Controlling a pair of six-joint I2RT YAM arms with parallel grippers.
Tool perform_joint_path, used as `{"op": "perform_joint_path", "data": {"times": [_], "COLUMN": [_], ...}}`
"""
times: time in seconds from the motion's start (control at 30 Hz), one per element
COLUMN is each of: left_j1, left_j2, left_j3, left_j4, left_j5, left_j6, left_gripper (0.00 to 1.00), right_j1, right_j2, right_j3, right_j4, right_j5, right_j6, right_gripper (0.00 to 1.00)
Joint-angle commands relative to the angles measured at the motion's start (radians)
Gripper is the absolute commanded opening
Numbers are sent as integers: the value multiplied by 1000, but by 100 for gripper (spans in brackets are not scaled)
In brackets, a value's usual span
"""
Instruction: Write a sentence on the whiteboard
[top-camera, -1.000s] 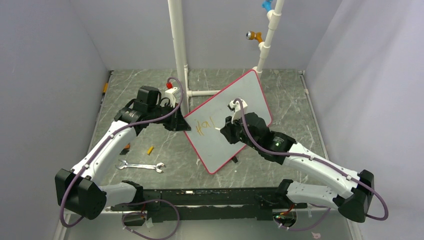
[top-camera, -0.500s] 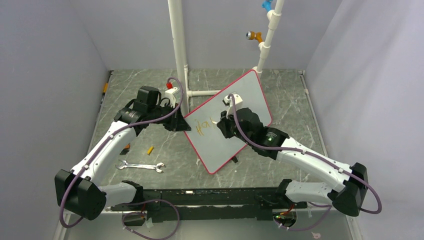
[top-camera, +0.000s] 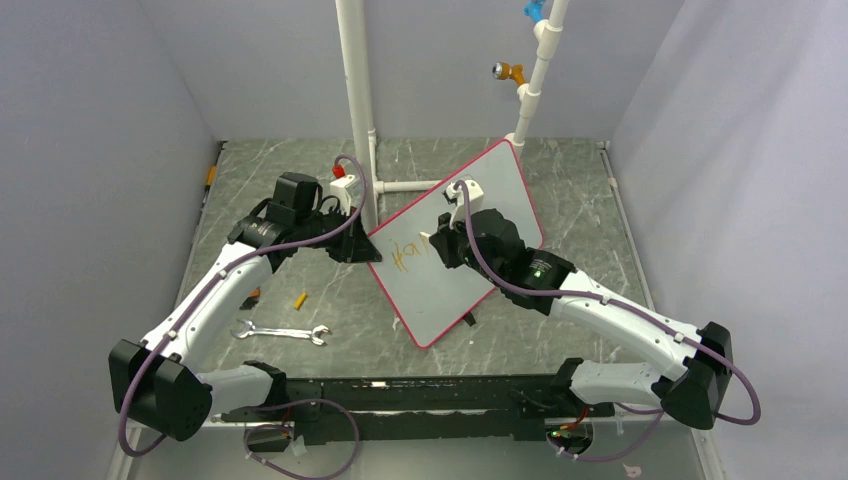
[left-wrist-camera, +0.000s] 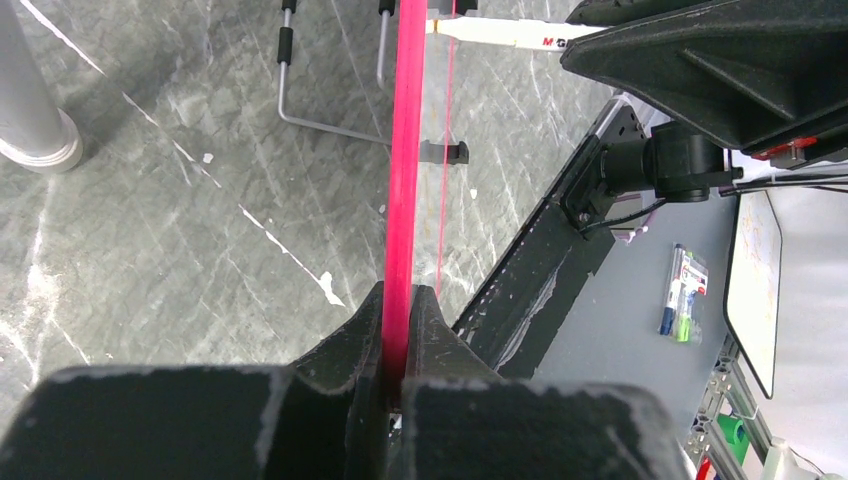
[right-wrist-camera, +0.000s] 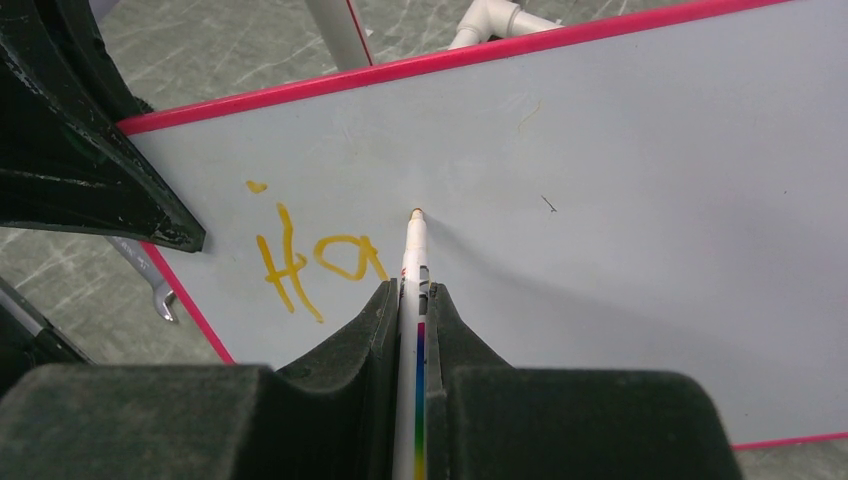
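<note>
The whiteboard (top-camera: 497, 172) stands tilted on the table, white with a red-pink frame (left-wrist-camera: 405, 150). My left gripper (top-camera: 367, 246) (left-wrist-camera: 408, 295) is shut on its left edge. The sentence (top-camera: 406, 256) (right-wrist-camera: 315, 260) is orange lettering reading "Ha" near that edge. My right gripper (top-camera: 441, 246) (right-wrist-camera: 412, 291) is shut on a white marker (right-wrist-camera: 413, 250) with a rainbow stripe. The marker's orange tip rests at the board face just above and right of the "a". This marker (left-wrist-camera: 500, 35) also shows in the left wrist view.
A white pipe post (top-camera: 357, 100) rises just behind the board's left corner. A wrench (top-camera: 283, 332) and a small yellow piece (top-camera: 299, 299) lie on the table's left. The board's wire stand legs (left-wrist-camera: 300, 100) reach onto the marble top. Walls close in on both sides.
My right arm has carried the marker a little up and to the left, close beside the "Ha". The left arm and the board have not moved.
</note>
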Motion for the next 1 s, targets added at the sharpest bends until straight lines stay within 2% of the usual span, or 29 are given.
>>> {"op": "perform_joint_path", "data": {"times": [0.0,0.33,0.97], "left_j1": [10,9,9], "left_j2": [-26,-27,-25], "left_j3": [-1,-1,0], "left_j4": [87,88,85], "left_j5": [-186,-189,-191], "left_j6": [161,161,162], "left_gripper": [0,0,0], "right_j1": [-7,-40,-50], "right_j2": [14,8,-26], "right_j3": [37,14,-19], "right_j4": [53,1,-58], "right_j5": [10,78,-106], "right_j6": [-16,-17,-1], "right_gripper": [0,0,0]}}
